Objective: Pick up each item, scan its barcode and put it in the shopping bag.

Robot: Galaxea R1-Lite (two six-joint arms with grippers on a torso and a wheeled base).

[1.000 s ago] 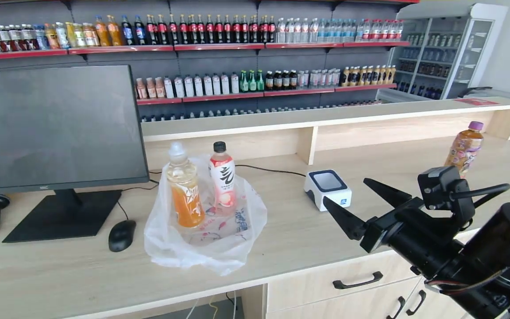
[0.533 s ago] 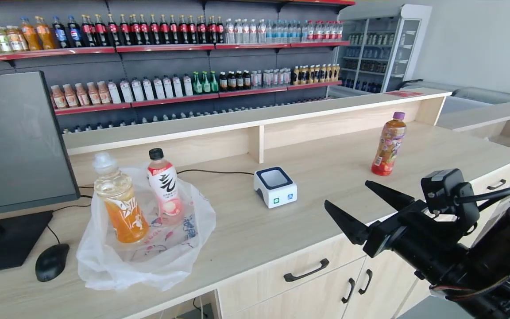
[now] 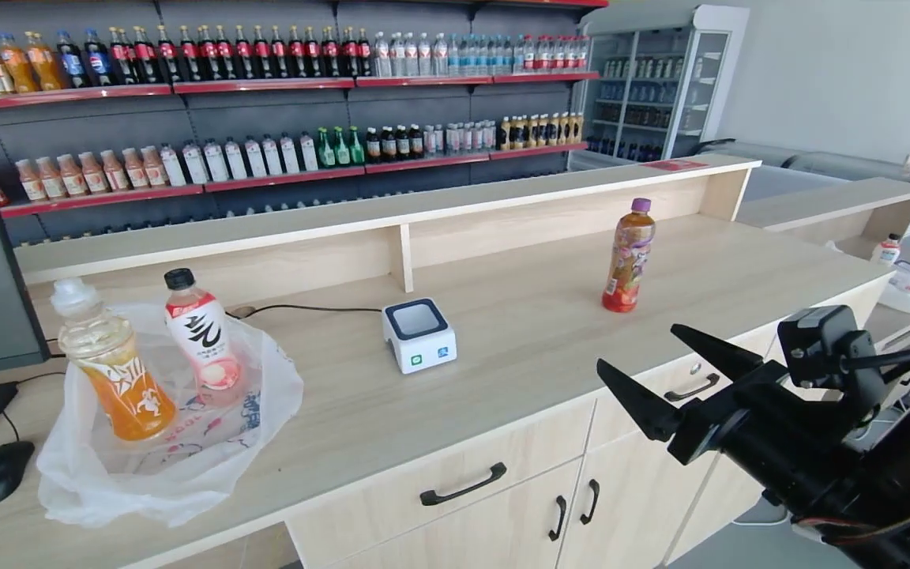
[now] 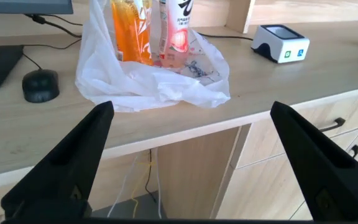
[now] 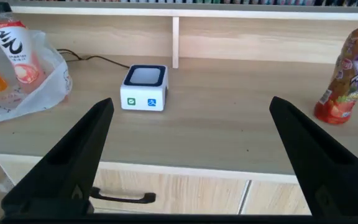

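One bottle (image 3: 627, 261) stands upright, purple-capped, orange-red labelled.

Matte black arm (image 3: 802, 466), right claw (image 3: 638, 346) with two tapered wedge fingers (image 3: 637, 399), boxy wrist camera (image 3: 826, 348), looped cables (image 3: 897, 356)

right arm (image 3: 826, 466): comes in low on the robot's right side, forearm angled up and forward
right gripper (image 3: 636, 345): wide open, the two black fingers (image 3: 633, 397) splayed apart, nothing between them
right wrist: camera block (image 3: 822, 348) perched on top, cable looping off it
left gripper (image 4: 191, 107): spread wide too, empty, held low, pointing forward
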